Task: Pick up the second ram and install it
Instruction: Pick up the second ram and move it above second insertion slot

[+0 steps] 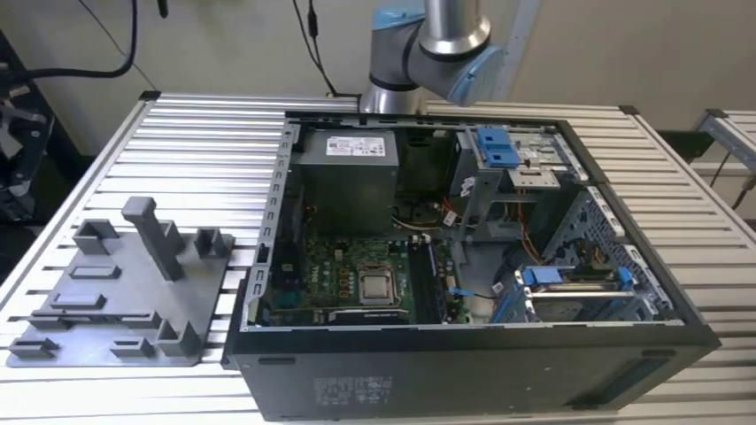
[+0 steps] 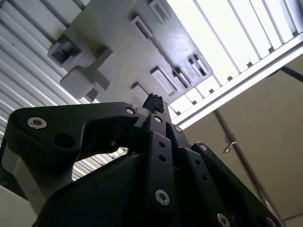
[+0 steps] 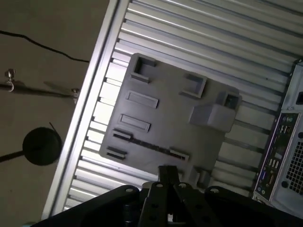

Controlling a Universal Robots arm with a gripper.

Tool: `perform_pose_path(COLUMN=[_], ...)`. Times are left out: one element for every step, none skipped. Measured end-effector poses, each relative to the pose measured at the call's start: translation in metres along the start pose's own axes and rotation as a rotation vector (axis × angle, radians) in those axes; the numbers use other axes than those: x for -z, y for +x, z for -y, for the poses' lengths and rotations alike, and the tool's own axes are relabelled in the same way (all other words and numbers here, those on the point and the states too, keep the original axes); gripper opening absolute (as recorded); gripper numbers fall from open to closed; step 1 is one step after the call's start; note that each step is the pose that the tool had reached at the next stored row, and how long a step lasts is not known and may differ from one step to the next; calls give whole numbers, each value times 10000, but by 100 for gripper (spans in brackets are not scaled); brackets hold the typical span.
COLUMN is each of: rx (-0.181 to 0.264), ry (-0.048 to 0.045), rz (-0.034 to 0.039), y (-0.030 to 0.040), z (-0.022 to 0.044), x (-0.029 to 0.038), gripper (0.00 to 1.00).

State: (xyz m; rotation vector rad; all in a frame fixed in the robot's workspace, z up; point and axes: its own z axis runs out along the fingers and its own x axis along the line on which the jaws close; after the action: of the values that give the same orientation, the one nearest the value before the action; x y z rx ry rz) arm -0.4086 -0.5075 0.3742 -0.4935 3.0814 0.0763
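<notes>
First wrist view: the second ram (image 3: pixel 154 145) shows as a thin dark strip standing on edge on the grey holder tray (image 3: pixel 165 118), stretched between two small holder blocks near the tray's edge. The gripper (image 3: pixel 166 172) hangs well above that tray, apart from the strip, and its fingertips (image 3: pixel 163 171) look drawn together with nothing between them. In the second wrist view the gripper (image 2: pixel 154 101) again sits high over the tray (image 2: pixel 118 47). In the exterior view the tray (image 1: pixel 130 292) lies on the slatted metal table (image 1: pixel 201 150) at the exterior view's left, with a tall grey post (image 1: pixel 154 235) rising from it. Just beside it, toward the exterior view's right, stands the open computer case (image 1: pixel 473 354) with the green motherboard (image 1: pixel 343 274) inside. The robot arm (image 1: pixel 431 53) rises behind the case.
</notes>
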Motion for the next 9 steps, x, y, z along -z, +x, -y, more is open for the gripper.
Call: perform_pose_path(rx=[144, 284, 419, 560, 691, 780, 847, 915, 963], ry=[-4, -8, -11, -14, -13, -10, -2, 2, 5], rz=[-7, -13, -19, -25, -33, -39, -47, -52, -55], y=[0, 0, 0, 0, 0, 0, 0, 0, 0], z=[0, 0, 0, 0, 0, 0, 0, 1, 1], x=[0, -1, -1, -2, -3, -3, -3, -3, -3], gripper=[11, 11, 11, 11, 11, 11, 11, 11, 11])
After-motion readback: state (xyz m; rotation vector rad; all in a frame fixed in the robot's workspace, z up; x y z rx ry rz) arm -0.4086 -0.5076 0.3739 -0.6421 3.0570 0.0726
